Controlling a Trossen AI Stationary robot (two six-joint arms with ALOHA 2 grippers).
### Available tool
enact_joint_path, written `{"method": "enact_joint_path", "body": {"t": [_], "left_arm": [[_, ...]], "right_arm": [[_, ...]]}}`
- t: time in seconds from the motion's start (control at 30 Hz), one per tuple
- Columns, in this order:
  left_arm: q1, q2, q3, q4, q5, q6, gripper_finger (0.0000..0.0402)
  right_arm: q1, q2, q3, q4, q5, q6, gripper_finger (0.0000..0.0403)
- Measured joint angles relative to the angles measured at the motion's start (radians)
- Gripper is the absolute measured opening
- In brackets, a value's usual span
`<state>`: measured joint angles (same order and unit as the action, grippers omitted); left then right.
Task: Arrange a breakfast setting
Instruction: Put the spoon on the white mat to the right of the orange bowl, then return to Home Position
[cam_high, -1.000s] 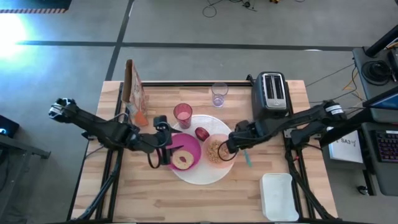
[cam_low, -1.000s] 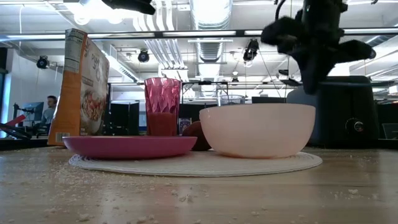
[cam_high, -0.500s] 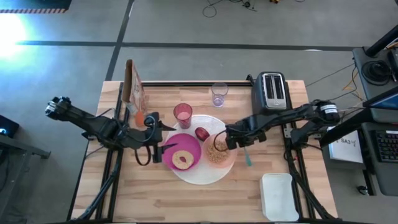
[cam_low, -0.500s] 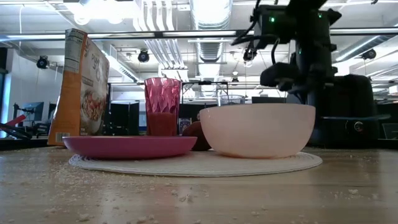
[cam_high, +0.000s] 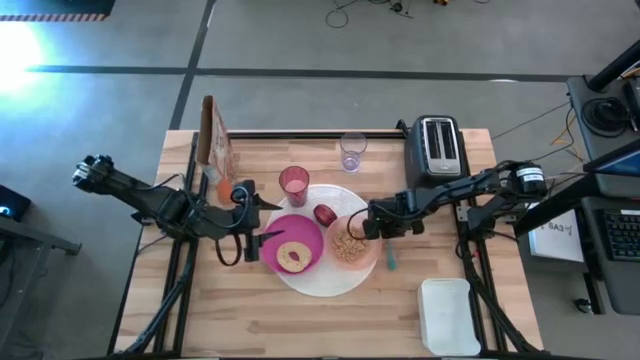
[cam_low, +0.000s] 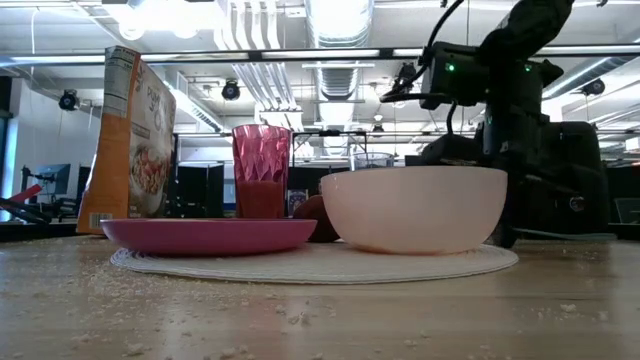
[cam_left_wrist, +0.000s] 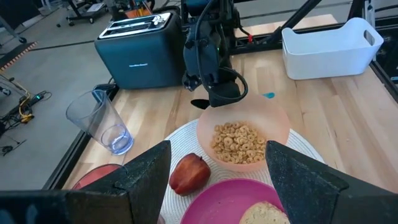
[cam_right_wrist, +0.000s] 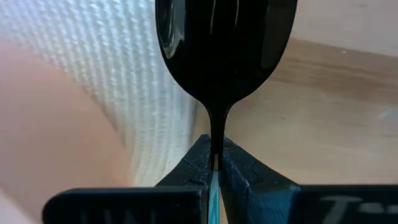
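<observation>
1. Nearest to us, the white plate (cam_high: 330, 282) lies in the middle of the table (cam_high: 300, 330), and on it sit the magenta bowl (cam_high: 308, 240) with the round bread (cam_high: 293, 257) inside, and the peach bowl (cam_high: 350, 243), which already has cereal in it.
2. Just beside the peach bowl, our right gripper (cam_high: 372, 228) is closed tightly on the spoon (cam_right_wrist: 222, 43), with its scoop pointing forward over the plate's edge; we judge the spoon is the piece not yet placed.
3. Our left gripper (cam_high: 262, 222) waits beside the magenta bowl, fingers spread apart and holding nothing.
4. Farther back, the red fruit (cam_high: 324, 214) rests on the plate, the pink tumbler (cam_high: 293, 184) stands at its edge, and the clear cup (cam_high: 352, 151) stands apart, so most of the setting looks done.
</observation>
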<state>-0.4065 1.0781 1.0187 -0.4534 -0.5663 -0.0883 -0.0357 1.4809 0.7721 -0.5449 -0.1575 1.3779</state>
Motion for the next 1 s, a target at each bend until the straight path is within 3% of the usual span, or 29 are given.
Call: {"method": "enact_joint_path", "body": {"t": [0.47,1.0], "left_arm": [[0.000,0.000,0.000,0.000,0.000,0.000,0.0245],[0.000,0.000,0.000,0.000,-0.001,0.001,0.0245]], "right_arm": [[0.000,0.000,-0.002,0.087,0.000,-0.014,0.0012],[-0.001,0.007,-0.002,0.109,-0.006,-0.036,0.0066]]}}
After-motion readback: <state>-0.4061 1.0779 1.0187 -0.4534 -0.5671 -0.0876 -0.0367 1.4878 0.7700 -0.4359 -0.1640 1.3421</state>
